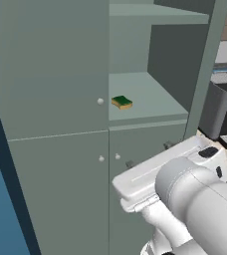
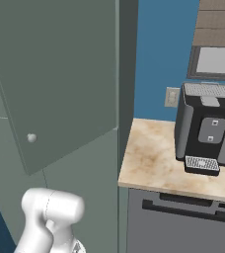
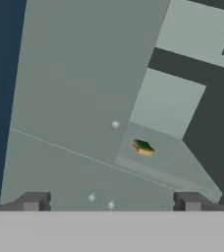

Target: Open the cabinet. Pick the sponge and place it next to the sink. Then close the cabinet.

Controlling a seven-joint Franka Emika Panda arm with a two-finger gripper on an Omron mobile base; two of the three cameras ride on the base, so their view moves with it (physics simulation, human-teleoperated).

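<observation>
**Approach to the sponge, with the upper right cabinet door already open**

Sponge (image 1: pixel 121 102), a small rectangular block with a yellow body and a green scrub layer on top, lies on the middle shelf (image 1: pixel 150 102) of the tall grey-green cabinet (image 1: pixel 51 74), near the shelf's front edge and close to its left end, just beside the closed upper left door with its small round pale knob (image 1: pixel 100 101). The upper right door (image 2: pixel 60 74) is swung out, as the right base view shows, so the first step of the task reads as done. In the hand view the two-finger gripper (image 3: pixel 111 201) faces the cabinet from above and in front of the shelf; its dark finger tips (image 3: pixel 33 201) stand far apart with nothing between them, and the sponge sits well apart from them, ahead and a little right of centre. The step in hand is judged to be the reach for the sponge. The next move calls for lowering the hand to shelf height and advancing it past the front edge, jaws straddling the sponge, while clearing the shelf lip and the left door. To the right, a black and grey coffee machine (image 2: pixel 208 128) stands on the pale marbled counter (image 2: pixel 149 163). No sink can be made out here.
</observation>
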